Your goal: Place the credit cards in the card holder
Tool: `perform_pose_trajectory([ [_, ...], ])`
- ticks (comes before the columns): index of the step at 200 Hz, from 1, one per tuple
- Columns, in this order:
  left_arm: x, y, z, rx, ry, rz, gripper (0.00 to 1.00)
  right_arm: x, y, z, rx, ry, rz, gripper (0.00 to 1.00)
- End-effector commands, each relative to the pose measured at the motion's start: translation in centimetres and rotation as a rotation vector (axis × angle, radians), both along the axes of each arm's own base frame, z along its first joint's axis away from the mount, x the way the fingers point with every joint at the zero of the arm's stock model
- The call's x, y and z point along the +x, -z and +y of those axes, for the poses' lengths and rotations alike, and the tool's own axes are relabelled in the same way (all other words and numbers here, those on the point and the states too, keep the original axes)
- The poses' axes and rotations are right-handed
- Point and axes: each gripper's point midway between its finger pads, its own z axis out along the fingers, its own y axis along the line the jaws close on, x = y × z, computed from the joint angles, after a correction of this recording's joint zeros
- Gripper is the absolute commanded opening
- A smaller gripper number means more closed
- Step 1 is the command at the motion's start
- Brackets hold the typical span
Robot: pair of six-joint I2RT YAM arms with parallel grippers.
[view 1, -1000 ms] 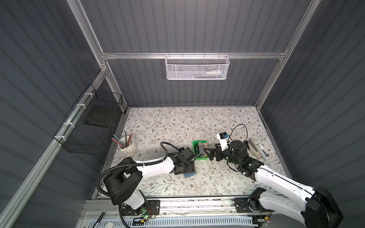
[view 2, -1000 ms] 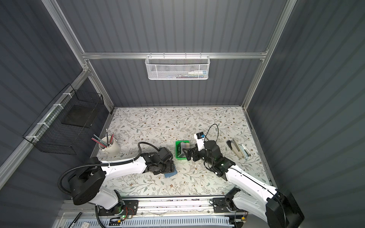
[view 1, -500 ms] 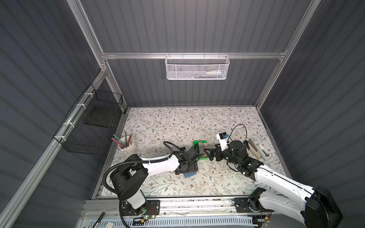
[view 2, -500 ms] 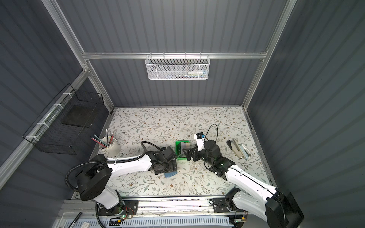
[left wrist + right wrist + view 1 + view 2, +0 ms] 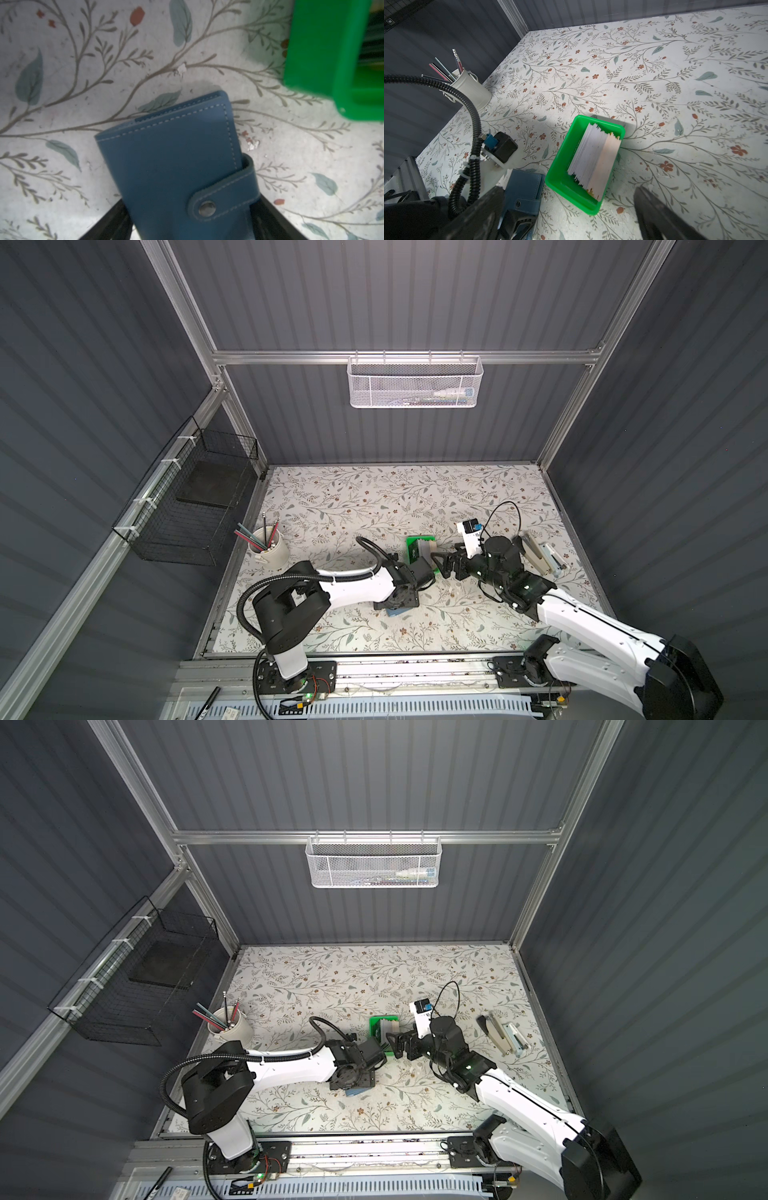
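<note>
Two grippers engaged: left gripper (image 5: 399, 600) astride card holder (image 5: 176, 166), snap tab (image 5: 224, 193) fastened, jaws wide, clamping cannot be told; right gripper (image 5: 441, 568) spread, empty, beside green tray (image 5: 560, 182) holding credit cards (image 5: 593, 158) stacked on edge. Step judged: opening holder. Next: release snap tab, steady cover.

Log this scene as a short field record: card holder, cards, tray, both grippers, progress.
card holder: blue, closed, snap tab fastened, flat on the table
credit cards: stacked on edge in the green tray, none out
green tray: beside the card holder, a gap between them
left gripper: jaws flank the card holder; grip unclear
right gripper: jaws wide open, empty, by the green tray
progress: card holder not yet opened
</note>
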Motion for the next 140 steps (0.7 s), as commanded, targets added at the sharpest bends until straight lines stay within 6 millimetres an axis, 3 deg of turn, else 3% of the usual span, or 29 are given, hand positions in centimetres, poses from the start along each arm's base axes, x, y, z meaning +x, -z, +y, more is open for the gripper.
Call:
perform_pose_trajectory([
  [1, -3.6, 1.8, 2.3, 0.107, 0.033, 0.112, 0.83, 0.2, -1.0, 0.0, 0.005, 0.012, -0.026, 0.99],
  [43, -5.2, 1.6, 0.5, 0.093, 0.109, 0.104, 0.84, 0.2, -1.0, 0.1, 0.007, 0.007, -0.024, 0.99],
  [81, -5.2, 0.8, 0.4, 0.084, 0.118, 0.07, 0.89, 0.2, -1.2, 0.1, 0.01, 0.01, -0.027, 0.99],
  [114, -4.3, -1.3, 0.0, 0.038, 0.134, 0.002, 0.96, 0.3, -1.2, -0.5, 0.002, 0.037, -0.044, 0.99],
  [140, -3.3, -3.6, -0.9, -0.011, 0.161, -0.056, 1.0, 0.3, -0.1, -1.5, -0.041, 0.079, -0.013, 0.99],
])
